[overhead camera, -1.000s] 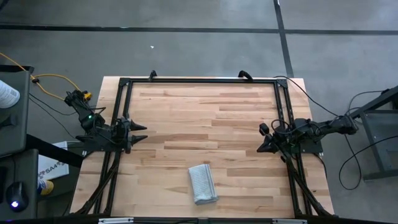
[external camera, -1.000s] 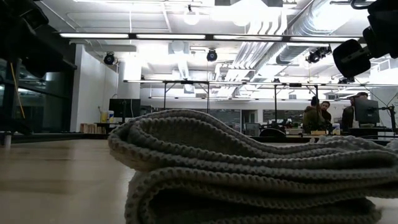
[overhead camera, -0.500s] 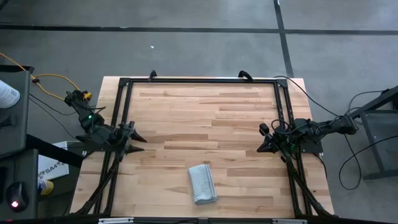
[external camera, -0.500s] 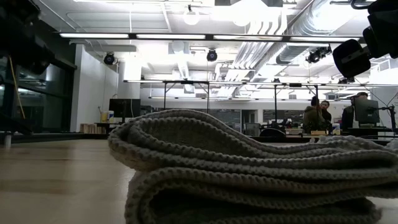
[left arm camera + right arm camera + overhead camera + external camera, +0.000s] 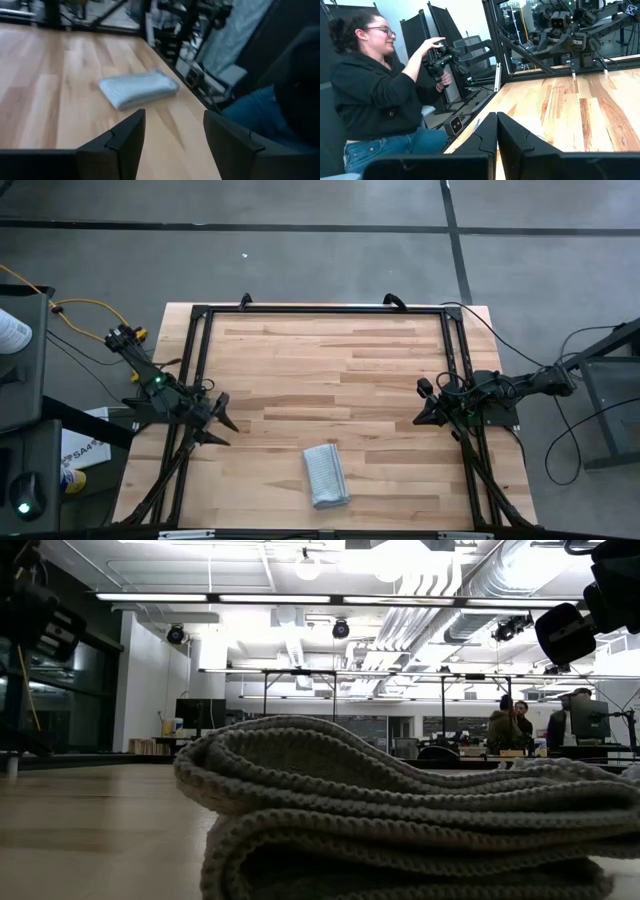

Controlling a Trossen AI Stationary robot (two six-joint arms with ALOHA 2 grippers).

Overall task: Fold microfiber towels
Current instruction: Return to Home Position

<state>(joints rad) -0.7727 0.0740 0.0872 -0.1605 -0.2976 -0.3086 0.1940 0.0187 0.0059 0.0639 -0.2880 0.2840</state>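
The light grey ribbed towel [image 5: 326,474] lies folded into a small thick bundle on the wooden table, near its near edge at the middle. It fills the low view [image 5: 400,810] and shows in the left wrist view [image 5: 139,89]. My left gripper [image 5: 222,421] is open and empty at the table's left side, pointing toward the towel; its fingers [image 5: 127,135] stand well short of it. My right gripper [image 5: 419,418] is shut and empty at the table's right side, also in its wrist view [image 5: 496,127].
A black metal frame [image 5: 320,310] runs along the table's far, left and right sides. A person [image 5: 375,100] sits just beyond the table's near edge, holding a dark device. The wooden top [image 5: 330,370] lies bare between the two arms.
My left gripper has moved toward the table's near edge and turned to point toward the towel. The towel and my right gripper have kept still.
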